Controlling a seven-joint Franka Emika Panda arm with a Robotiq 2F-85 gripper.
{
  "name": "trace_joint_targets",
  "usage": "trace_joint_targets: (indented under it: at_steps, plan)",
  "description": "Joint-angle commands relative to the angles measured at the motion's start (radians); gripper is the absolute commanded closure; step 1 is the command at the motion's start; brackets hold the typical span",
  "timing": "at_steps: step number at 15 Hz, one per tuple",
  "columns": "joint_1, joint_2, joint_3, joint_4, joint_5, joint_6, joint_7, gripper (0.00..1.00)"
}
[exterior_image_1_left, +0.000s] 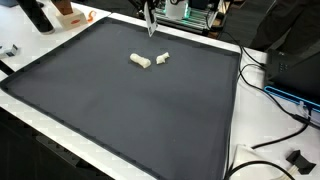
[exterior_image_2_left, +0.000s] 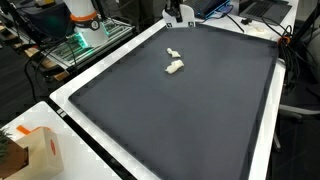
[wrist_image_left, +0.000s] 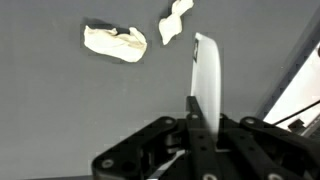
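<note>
Fingers (wrist_image_left: 207, 80) of the gripper (exterior_image_1_left: 151, 30) hold a flat white tool above the mat's far edge. In the wrist view the larger white wad (wrist_image_left: 114, 41) lies on the left of the dark mat (exterior_image_1_left: 120, 110), its long axis running across the picture. The smaller white wad (wrist_image_left: 176, 22) sits near it but apart, long axis tilted with the upper end pointing right, nearest the tool. Bare mat lies between wad and tool. Cables (exterior_image_1_left: 272, 95) trail past the mat's right edge, and a cardboard box (exterior_image_2_left: 40, 150) stands at a desk corner.
</note>
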Motion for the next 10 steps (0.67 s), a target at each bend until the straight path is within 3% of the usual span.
trace_joint_targets:
  at_steps: [1,4,10]
  plan:
    - [0.017,0.039,-0.037,0.006,0.205,-0.016,-0.245,0.99]
    - [-0.009,0.077,-0.036,0.016,0.318,-0.051,-0.401,0.99]
    - [-0.066,0.144,-0.034,0.017,0.438,-0.107,-0.568,0.99]
